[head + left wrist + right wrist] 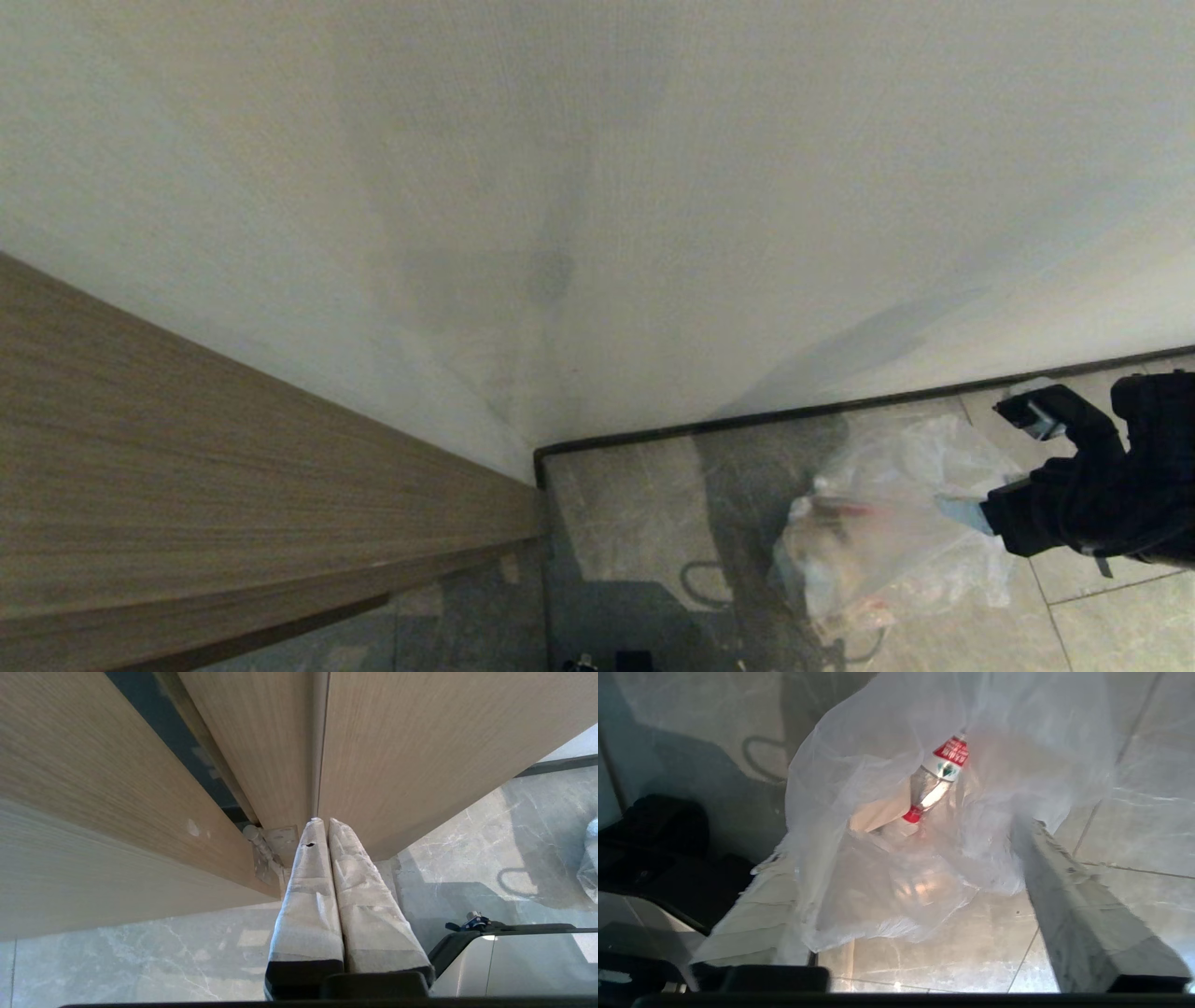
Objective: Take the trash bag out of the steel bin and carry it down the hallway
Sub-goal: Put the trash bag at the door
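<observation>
Lying on the hallway (1111, 625) floor near the wall, one trash bag (878, 532) held one red-capped bottle (936, 781); the right hand (1004, 467) was released around it, the left hand (322, 826) clenched.

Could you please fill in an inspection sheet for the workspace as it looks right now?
Surface: glossy grey marbled floor tiles, shadowed near the corner.
Job's things: trash bag lies on the floor by the wall, a red-capped bottle showing through it; no bin in view.
Clutter: nothing seen.
Grippers: right gripper open, its fingers either side of the bag's upper part, plastic draped over one finger; left gripper shut and empty, beside a wooden door.
Cables: a looped, cable-like shadow on the tiles; no cable itself seen.
Surroundings: white wall with black skirting, wood panel on the left, door hinge.
</observation>
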Robot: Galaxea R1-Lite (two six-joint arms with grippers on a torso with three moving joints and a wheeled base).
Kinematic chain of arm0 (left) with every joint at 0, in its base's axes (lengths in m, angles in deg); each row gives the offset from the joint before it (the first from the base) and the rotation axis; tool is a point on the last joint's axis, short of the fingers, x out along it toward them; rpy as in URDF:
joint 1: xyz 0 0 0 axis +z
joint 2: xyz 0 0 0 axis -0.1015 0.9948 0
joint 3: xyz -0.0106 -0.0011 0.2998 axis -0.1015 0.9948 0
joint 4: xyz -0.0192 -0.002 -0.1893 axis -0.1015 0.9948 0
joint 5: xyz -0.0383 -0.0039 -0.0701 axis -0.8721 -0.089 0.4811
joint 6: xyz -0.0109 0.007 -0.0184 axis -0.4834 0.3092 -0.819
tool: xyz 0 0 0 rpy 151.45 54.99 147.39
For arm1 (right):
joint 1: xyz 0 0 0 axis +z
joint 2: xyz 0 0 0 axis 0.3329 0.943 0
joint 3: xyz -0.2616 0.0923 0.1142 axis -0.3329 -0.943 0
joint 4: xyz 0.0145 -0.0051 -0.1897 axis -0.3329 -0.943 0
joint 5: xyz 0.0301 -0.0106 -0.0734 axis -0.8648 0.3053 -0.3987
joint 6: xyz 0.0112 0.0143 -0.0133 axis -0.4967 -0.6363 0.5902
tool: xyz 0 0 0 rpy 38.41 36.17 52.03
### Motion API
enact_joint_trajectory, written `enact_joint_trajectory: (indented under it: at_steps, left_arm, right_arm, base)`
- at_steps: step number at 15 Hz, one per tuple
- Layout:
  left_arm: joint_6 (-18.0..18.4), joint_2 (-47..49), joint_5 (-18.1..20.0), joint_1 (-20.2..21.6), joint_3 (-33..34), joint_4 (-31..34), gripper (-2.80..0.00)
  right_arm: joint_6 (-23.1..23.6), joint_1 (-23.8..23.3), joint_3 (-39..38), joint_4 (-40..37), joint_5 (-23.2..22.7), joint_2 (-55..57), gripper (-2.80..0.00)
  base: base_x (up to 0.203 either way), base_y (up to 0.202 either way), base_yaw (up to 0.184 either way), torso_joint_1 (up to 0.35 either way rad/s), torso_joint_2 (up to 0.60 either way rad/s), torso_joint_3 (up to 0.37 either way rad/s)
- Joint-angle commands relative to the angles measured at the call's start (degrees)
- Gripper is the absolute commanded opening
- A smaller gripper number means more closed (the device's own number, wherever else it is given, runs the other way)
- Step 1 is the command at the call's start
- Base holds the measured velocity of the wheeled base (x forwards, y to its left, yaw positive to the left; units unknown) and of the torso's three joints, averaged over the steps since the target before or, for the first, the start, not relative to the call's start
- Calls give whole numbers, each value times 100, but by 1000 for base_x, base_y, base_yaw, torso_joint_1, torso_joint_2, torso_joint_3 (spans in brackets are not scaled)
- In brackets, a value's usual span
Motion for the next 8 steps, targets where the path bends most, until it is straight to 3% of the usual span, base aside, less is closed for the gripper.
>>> enact_joint_trajectory:
  at_steps: [1, 5, 8]
  left_arm:
    - [-3, 0, 0, 4, 0, -1, -280]
    - [-3, 0, 0, 0, 0, -1, -280]
    - [-3, 0, 0, 0, 0, -1, -280]
  right_arm:
    - [9, -15, -120, 8, -21, -261, 0]
    - [0, 2, -329, -8, -61, -253, 0]
    - [12, 5, -250, 80, -391, -52, 0]
  base:
    - [0, 0, 0, 0, 0, 0]
    - [0, 0, 0, 0, 0, 0]
    - [0, 0, 0, 0, 0, 0]
